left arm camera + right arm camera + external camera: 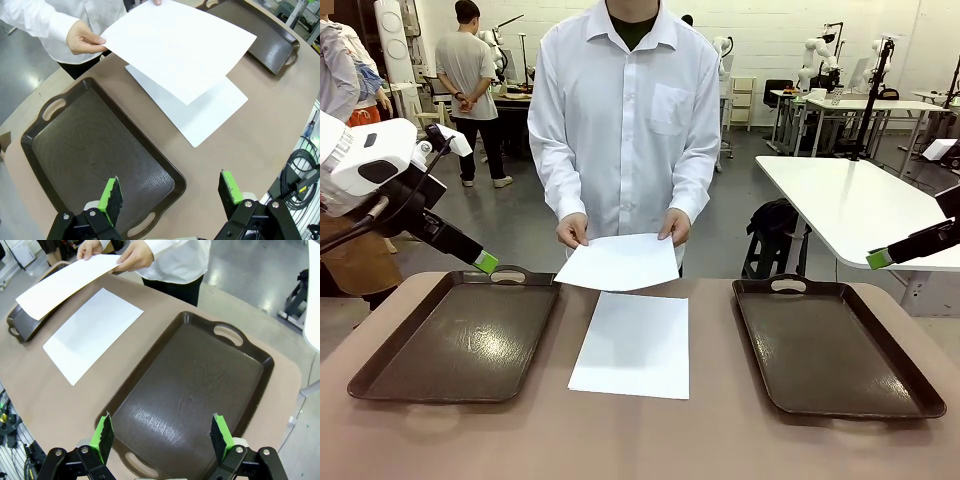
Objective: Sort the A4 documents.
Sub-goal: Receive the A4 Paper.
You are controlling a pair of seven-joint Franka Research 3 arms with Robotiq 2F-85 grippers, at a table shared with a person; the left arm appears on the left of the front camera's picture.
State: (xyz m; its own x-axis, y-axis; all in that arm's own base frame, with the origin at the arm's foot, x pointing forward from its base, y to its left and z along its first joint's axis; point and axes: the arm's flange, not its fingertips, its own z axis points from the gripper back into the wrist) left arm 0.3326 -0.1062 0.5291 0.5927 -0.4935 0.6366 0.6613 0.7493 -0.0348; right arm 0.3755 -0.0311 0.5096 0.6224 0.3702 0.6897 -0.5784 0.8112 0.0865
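Front view first: a person at the far side holds one A4 sheet (pixel 620 262) by its far edge in both hands (pixel 572 230), lifted just above the table (pixel 640 440). A second sheet (pixel 632 345) lies flat in the middle, between the left tray (pixel 460 340) and the right tray (pixel 830 345). Both trays are bare, so by my reckoning the sorting has barely begun: nothing is filed yet. The left gripper (pixel 485 262) hangs by the left tray's far handle and the right gripper (pixel 878 258) hovers off beyond the right tray, both well apart from the paper.

Over to the left wrist view: the left gripper (pixel 170 194) has its jaws spread wide with nothing between them, above the near corner of the left tray (pixel 85 145). The held sheet (pixel 180 45) overlaps the flat one (pixel 205 112) from above.

Right wrist view now: the right gripper (pixel 162 435) is likewise wide open and empty, looking down on the bare right tray (pixel 200 375). The flat sheet (pixel 92 337) sits just beside it, and the held sheet (pixel 65 282) is farther off.

Left to do, as I judge it: both sheets need a tray.
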